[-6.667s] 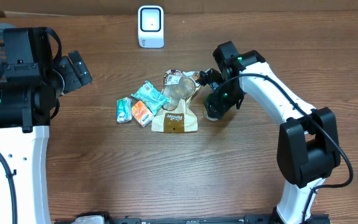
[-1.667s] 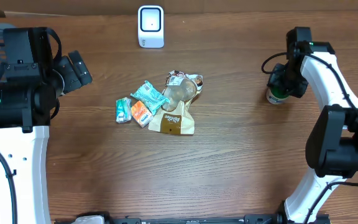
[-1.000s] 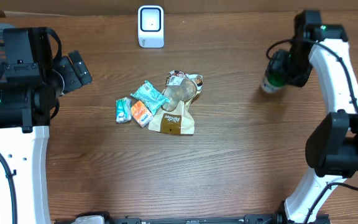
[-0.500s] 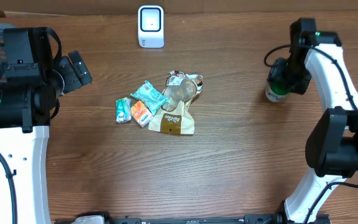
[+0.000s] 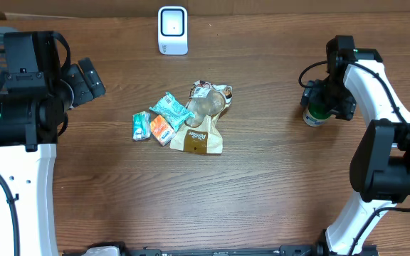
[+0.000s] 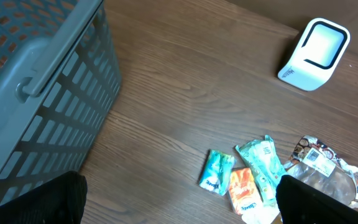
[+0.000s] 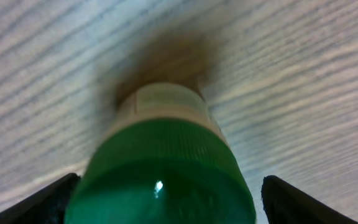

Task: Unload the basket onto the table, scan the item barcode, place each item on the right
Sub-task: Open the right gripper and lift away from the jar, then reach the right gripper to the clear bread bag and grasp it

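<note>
Brown paper pouch [image 5: 199, 139] is the closest bit of the pile, pretty much dead centre of the wooden table [image 5: 262, 206]. It has a crinkly clear window with a printed label [image 5: 206, 97], and just to its left are a couple of teal snack packets [image 5: 171, 108] and a small orange packet [image 5: 162, 129], all touching or overlapping. My read is that's the waiting heap, kept in the middle so either arm can reach it.

Out at 3 o'clock, well apart from the heap, the green-capped white plastic bottle [image 5: 313, 117] stands upright on the wood. The right gripper [image 5: 319, 107] is straight above it, jaws spread wide either side of the cap and not squeezing, so the bottle is resting on its own base. Parking it that far out looks deliberate, to keep it from getting mixed in with the rest. I can't spot its barcode from either view.

Over at 10 o'clock the left gripper [image 5: 93, 78] hangs in the air, jaws fully apart, holding nothing, next to the grey slatted plastic basket [image 6: 36, 93].

Furthest back at 12 o'clock is the white rounded scanner stand [image 5: 172, 30], window facing up so labels can be shown to it
</note>
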